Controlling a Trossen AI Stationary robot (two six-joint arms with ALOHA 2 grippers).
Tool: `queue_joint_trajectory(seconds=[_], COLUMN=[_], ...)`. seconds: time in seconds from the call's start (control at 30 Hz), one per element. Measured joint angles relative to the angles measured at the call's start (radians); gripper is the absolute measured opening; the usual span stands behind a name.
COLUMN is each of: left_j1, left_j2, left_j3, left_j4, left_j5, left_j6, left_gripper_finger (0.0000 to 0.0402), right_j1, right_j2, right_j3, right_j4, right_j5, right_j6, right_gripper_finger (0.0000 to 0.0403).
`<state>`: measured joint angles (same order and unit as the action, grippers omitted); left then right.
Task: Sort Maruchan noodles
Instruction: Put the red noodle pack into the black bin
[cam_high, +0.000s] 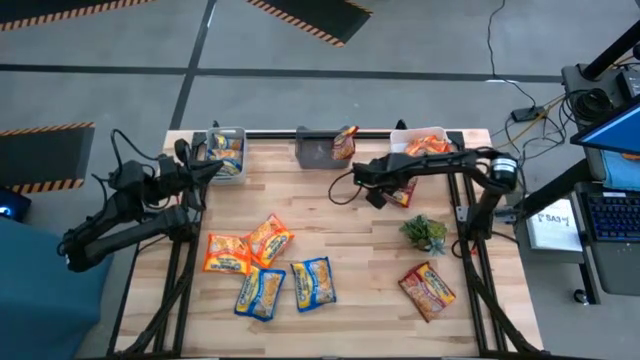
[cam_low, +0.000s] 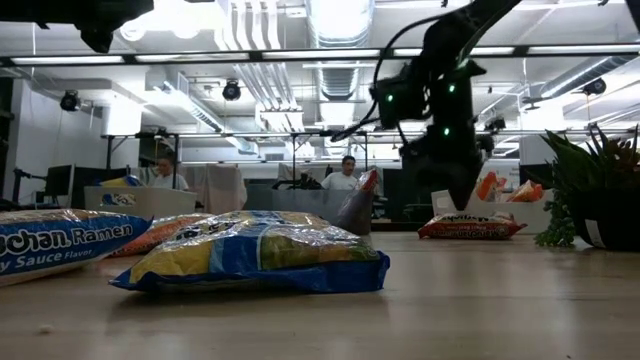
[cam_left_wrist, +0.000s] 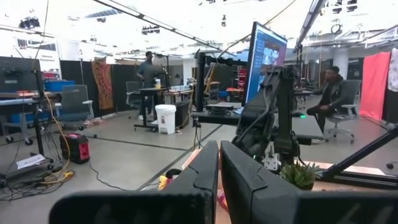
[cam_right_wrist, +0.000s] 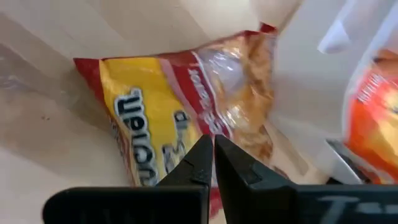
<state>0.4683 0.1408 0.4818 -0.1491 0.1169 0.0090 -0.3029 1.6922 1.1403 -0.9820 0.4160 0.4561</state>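
The floor (cam_high: 300, 90) is gray and smooth. Mats with orange and black stripes (cam_high: 310, 15) lie on it. Black cords (cam_high: 520, 95) run across the floor near a laptop (cam_high: 612, 215) with a bright blue screen.

The room is big and open. Long white lights (cam_low: 200, 58) and silver pipes (cam_low: 335, 25) hang from the ceiling. Far back, a person (cam_low: 347, 175) sits at a desk. Another person (cam_left_wrist: 148, 71) stands by a table, next to a white trash can (cam_left_wrist: 165, 118). A red curtain (cam_left_wrist: 375, 84) hangs at one side. A gray office chair (cam_left_wrist: 73, 106) stands near a small red box (cam_left_wrist: 76, 148).
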Motion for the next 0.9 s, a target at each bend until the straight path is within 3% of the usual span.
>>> queue_joint_trajectory(seconds=[0.13, 0.33, 0.47, 0.67, 0.77, 0.9], left_j1=[0.000, 0.000, 0.000, 0.000, 0.000, 0.000], left_j2=[0.001, 0.002, 0.002, 0.004, 0.005, 0.006], left_j3=[0.000, 0.000, 0.000, -0.005, -0.009, -0.009], left_j4=[0.000, 0.000, 0.006, 0.008, 0.008, 0.017], left_j5=[-0.001, -0.003, -0.004, -0.004, -0.004, -0.005], left_j6=[0.000, 0.000, 0.000, -0.005, -0.007, -0.007], left_gripper_finger=[0.0000, 0.0000, 0.0000, 0.0000, 0.0000, 0.0000], right_j1=[0.008, 0.074, 0.131, 0.146, 0.136, 0.132], right_j2=[0.045, 0.050, 0.000, -0.088, -0.108, -0.105], right_j3=[0.006, 0.032, 0.055, 0.056, 0.046, 0.031], right_j4=[0.046, 0.225, 0.350, 0.392, 0.389, 0.380], right_j5=[-0.036, -0.245, -0.266, -0.289, -0.400, -0.520], right_j6=[-0.033, -0.123, -0.173, -0.195, -0.180, -0.202], right_gripper_finger=[0.0009, 0.0009, 0.0009, 0.0014, 0.0041, 0.0112])
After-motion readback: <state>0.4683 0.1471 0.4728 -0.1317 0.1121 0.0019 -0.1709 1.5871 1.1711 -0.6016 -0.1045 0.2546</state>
